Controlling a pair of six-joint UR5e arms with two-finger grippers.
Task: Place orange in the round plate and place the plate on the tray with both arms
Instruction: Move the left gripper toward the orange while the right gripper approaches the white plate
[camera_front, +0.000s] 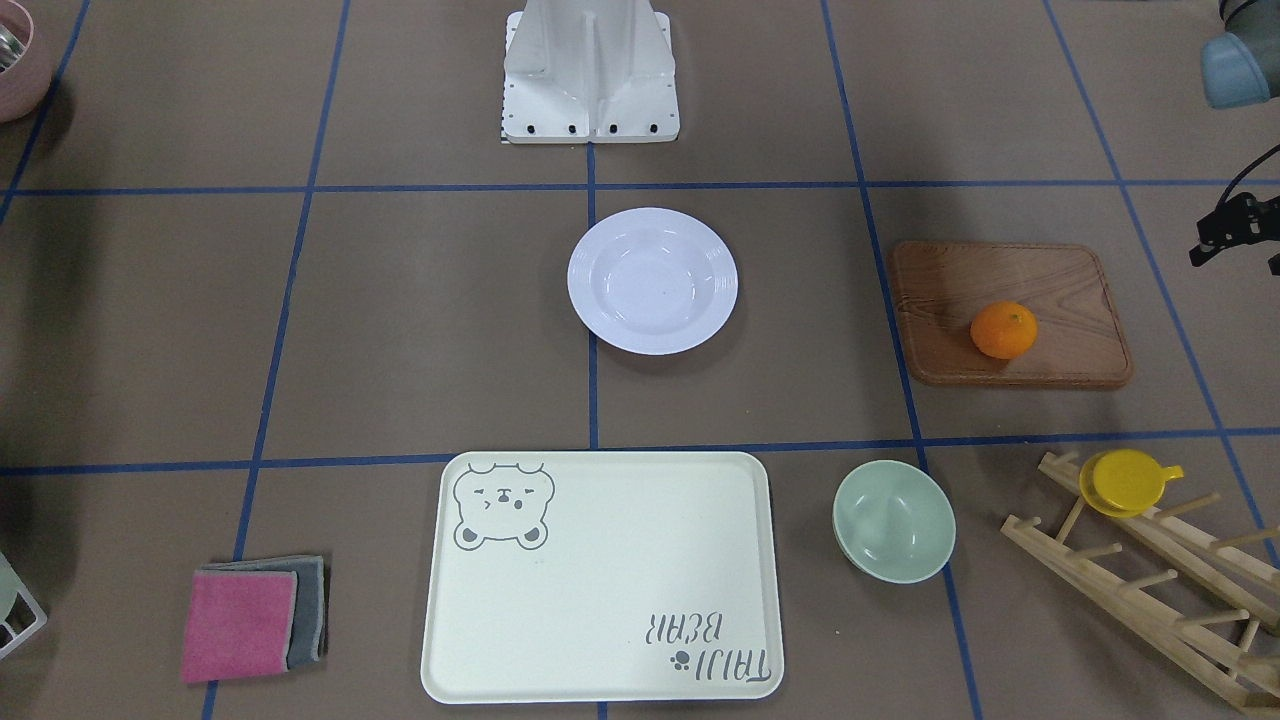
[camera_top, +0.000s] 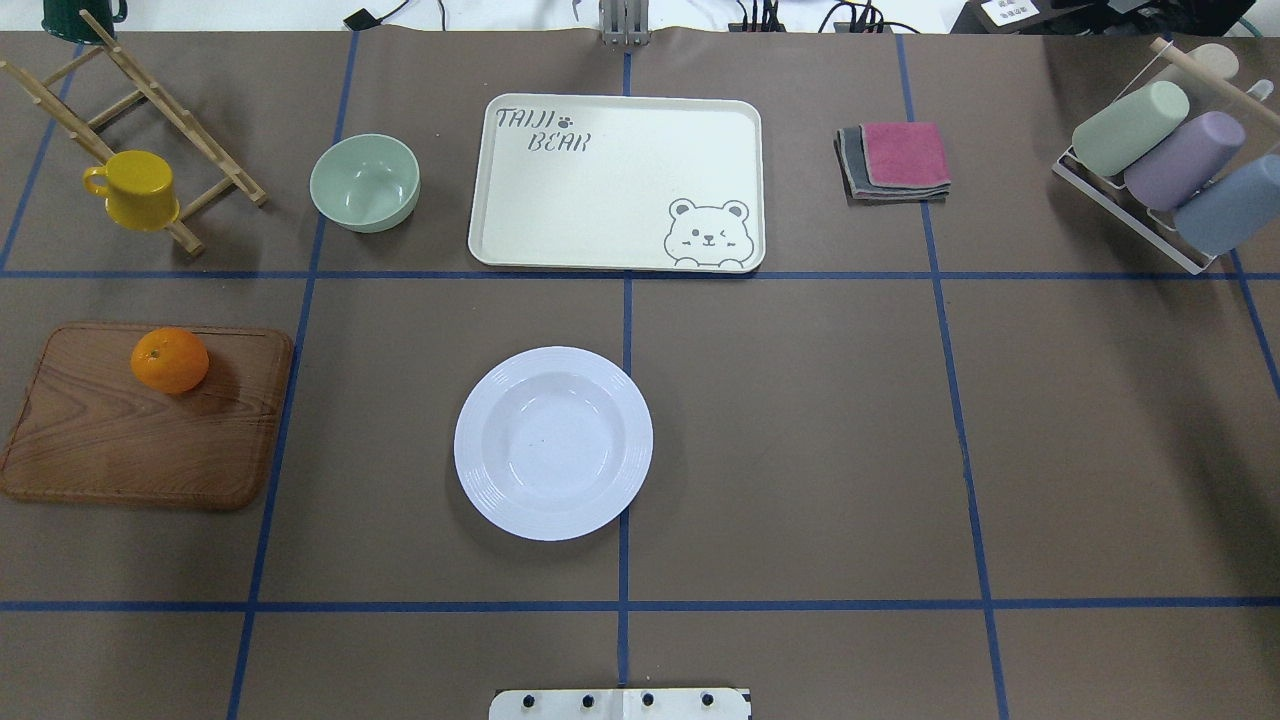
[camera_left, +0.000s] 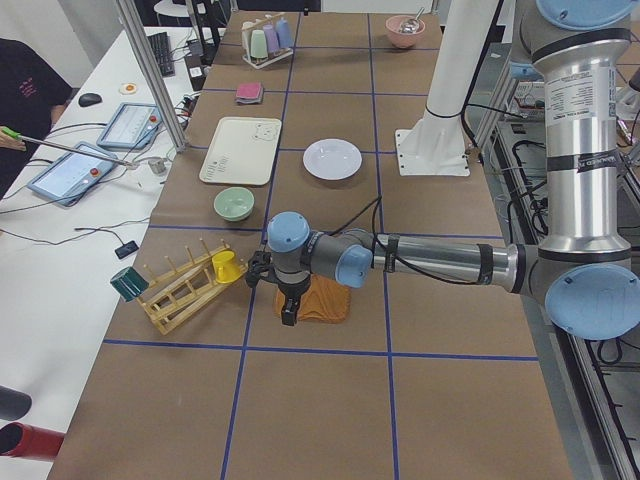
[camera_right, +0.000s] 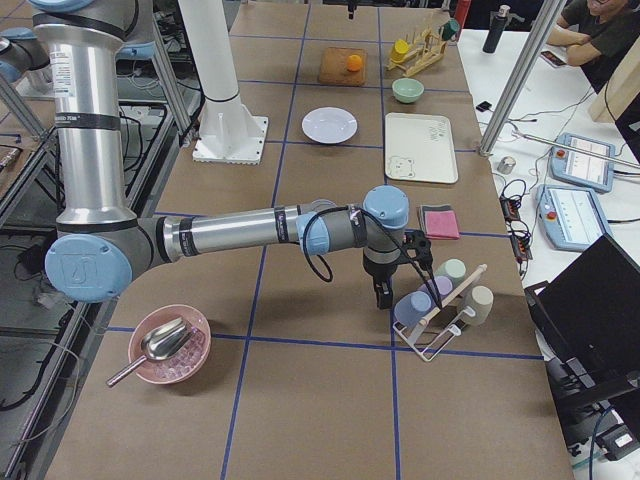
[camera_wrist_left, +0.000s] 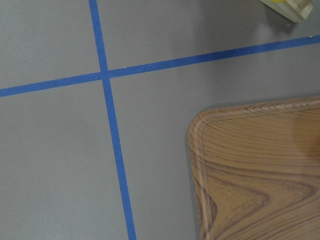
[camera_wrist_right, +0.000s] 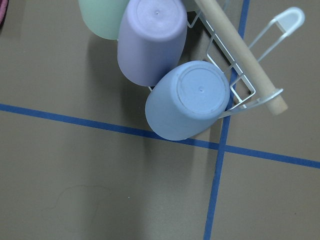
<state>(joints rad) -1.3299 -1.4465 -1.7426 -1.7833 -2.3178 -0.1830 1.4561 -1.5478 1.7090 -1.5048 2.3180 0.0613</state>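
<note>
The orange (camera_front: 1004, 330) lies on a brown wooden board (camera_top: 140, 420), well to the left of the robot's base. The white round plate (camera_top: 553, 442) sits empty at the table's middle. Beyond it lies the cream tray (camera_top: 615, 180) with the bear drawing, bare. In the exterior left view my left gripper (camera_left: 288, 312) hangs over the board's (camera_wrist_left: 255, 170) near corner, away from the orange. My right gripper (camera_right: 383, 296) hovers beside the cup rack (camera_wrist_right: 235, 95) at the table's other end. No fingers show in either wrist view, but both grippers are open.
A mint-green bowl (camera_top: 364, 182) stands left of the tray. A wooden peg rack (camera_top: 140, 130) holds a yellow cup (camera_top: 135, 188). Folded pink and grey cloths (camera_top: 895, 160) lie right of the tray. A pink bowl with a scoop (camera_right: 168, 345) sits near the right arm.
</note>
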